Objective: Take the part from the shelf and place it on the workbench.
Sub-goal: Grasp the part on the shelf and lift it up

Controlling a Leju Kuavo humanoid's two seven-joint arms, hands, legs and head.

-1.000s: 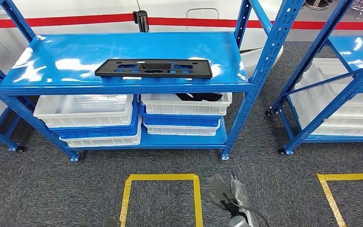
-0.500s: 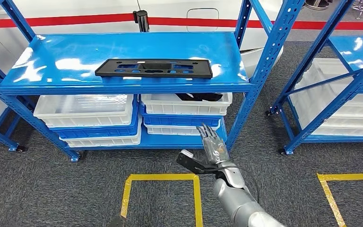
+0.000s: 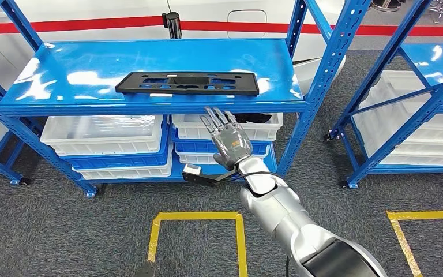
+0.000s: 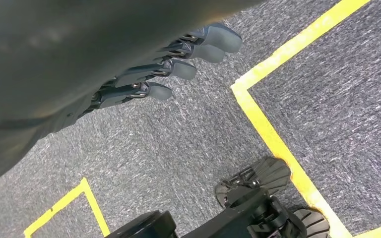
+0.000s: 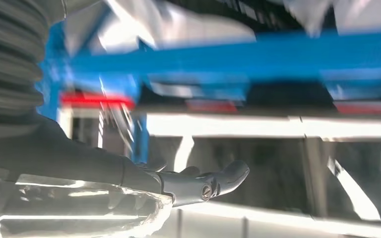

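Observation:
A flat black plastic part [image 3: 187,83] with several cut-outs lies on the top blue shelf [image 3: 63,75], near its front edge. My right hand [image 3: 226,140] is raised in front of the lower shelf, just below that front edge, fingers spread and holding nothing. Its thumb [image 3: 205,175] sticks out to the side. In the right wrist view the fingers [image 5: 203,183] point to the right, below a blurred blue shelf beam [image 5: 238,62]. My left hand [image 4: 168,59] hangs over the grey carpet, fingers straight and apart, empty.
White and blue bins [image 3: 104,135] are stacked on the lower shelf, one with a dark item [image 3: 243,118] inside. A second blue rack [image 3: 432,81] with white bins stands to the right. Yellow tape squares [image 3: 196,218] mark the carpet.
My right arm has swung up from near the floor to just below the top shelf's front edge. The black part has not moved.

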